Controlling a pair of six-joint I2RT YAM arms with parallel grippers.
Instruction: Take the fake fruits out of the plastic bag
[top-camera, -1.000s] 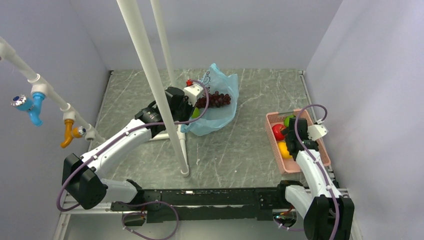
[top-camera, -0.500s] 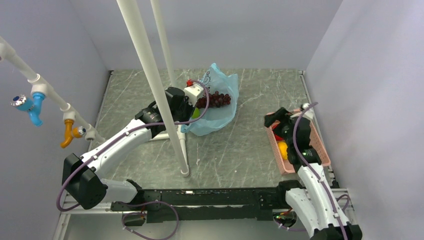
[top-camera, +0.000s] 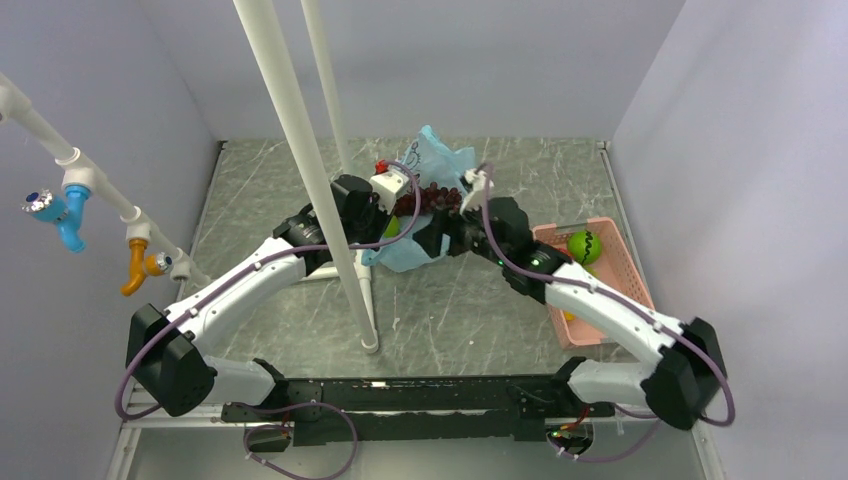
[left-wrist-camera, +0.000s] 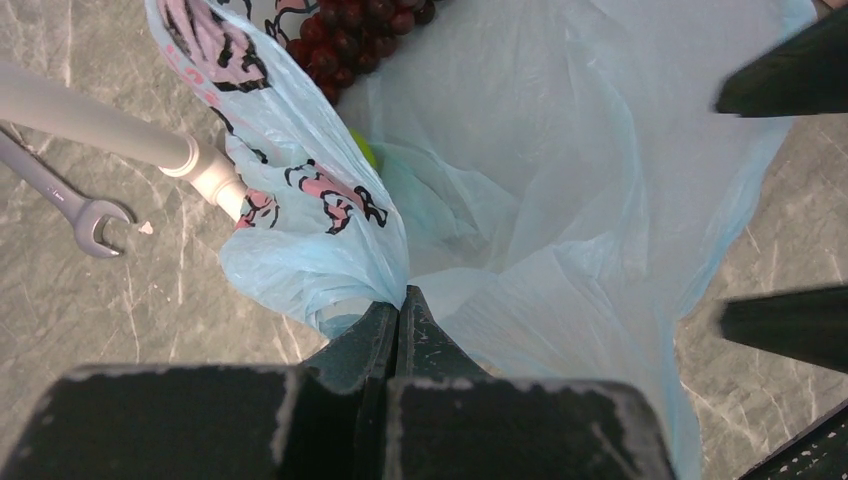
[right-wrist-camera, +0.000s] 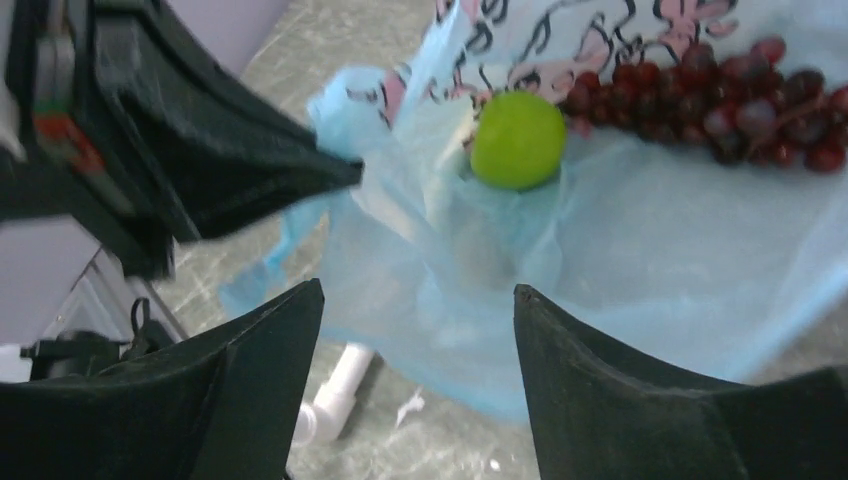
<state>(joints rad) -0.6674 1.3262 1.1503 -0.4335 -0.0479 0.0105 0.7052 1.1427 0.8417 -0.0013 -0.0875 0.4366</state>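
Our right gripper (right-wrist-camera: 415, 290) came from the pink tray (top-camera: 625, 275) at 3 o'clock to the plastic bag (left-wrist-camera: 520, 180), fingers spread; left gripper (left-wrist-camera: 400, 300) pinches its rim; we see grape bunch (right-wrist-camera: 720, 100), green fruit (right-wrist-camera: 517, 140) inside.

We see the grape bunch (left-wrist-camera: 345, 40) cut off at the top edge; the plastic bag (left-wrist-camera: 520, 200) hides the green fruit (left-wrist-camera: 364, 152) (mostly).

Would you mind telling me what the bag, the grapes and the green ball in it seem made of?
Bag: thin plastic film, translucent pale blue; it crinkles and folds softly. Grapes: probably hard plastic, dark red, glossy highlights on each berry. Green ball: likely smooth plastic too, evenly bright with a faint sheen.
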